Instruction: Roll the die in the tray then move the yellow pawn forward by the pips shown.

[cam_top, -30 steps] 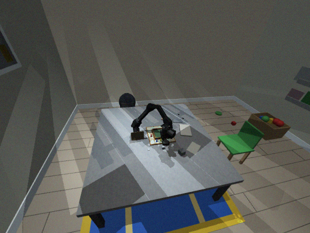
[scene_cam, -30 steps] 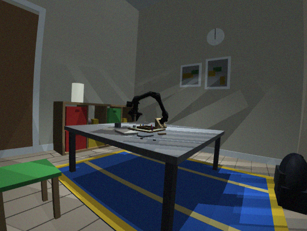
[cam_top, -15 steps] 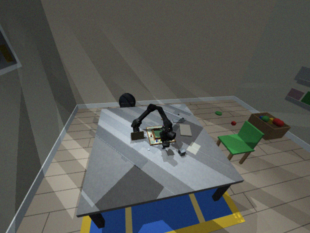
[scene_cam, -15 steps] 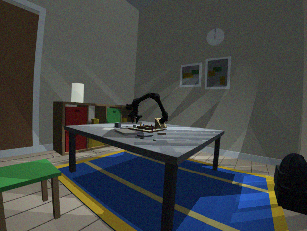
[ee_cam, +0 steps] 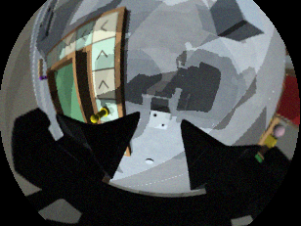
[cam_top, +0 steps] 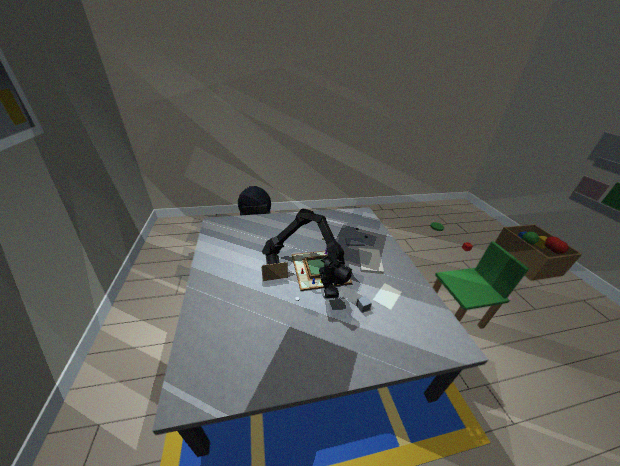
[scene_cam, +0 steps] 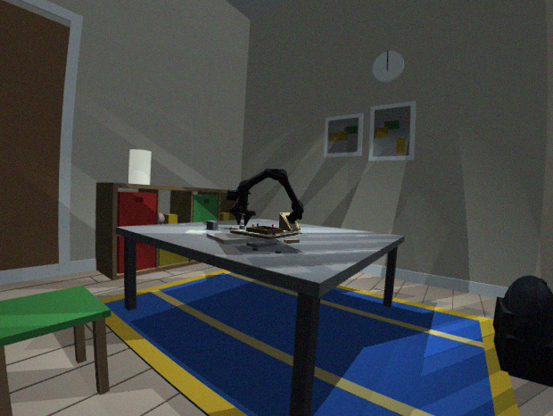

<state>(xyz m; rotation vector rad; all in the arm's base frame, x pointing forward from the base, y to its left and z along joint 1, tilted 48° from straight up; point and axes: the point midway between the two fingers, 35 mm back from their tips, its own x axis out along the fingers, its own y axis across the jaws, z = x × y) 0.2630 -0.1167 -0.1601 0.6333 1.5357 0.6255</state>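
My gripper (cam_top: 330, 295) (scene_cam: 242, 222) (ee_cam: 161, 117) is open, pointing down just above the table beside the board. The white die (ee_cam: 160, 119) lies on the table between and below the fingertips, not visibly gripped; its upper face seems to show two pips. The top view has it hidden by the gripper. The yellow pawn (ee_cam: 100, 115) is on the board's (cam_top: 304, 285) (ee_cam: 104, 80) edge lane, left of the left finger in the wrist view. The green-floored tray (cam_top: 314, 266) (ee_cam: 67, 92) sits in the board's middle. Arrows mark the lane squares.
A blue pawn (cam_top: 313, 281), a red pawn (cam_top: 302, 271) and a purple pawn (scene_cam: 274, 232) stand on the board. A small white disc (cam_top: 297, 299) (ee_cam: 149, 160), dark block (cam_top: 363, 304) (scene_cam: 211, 225), pale sheet (cam_top: 387, 296), light slab (cam_top: 370, 260) and upright wooden panel (cam_top: 275, 271) are around it.
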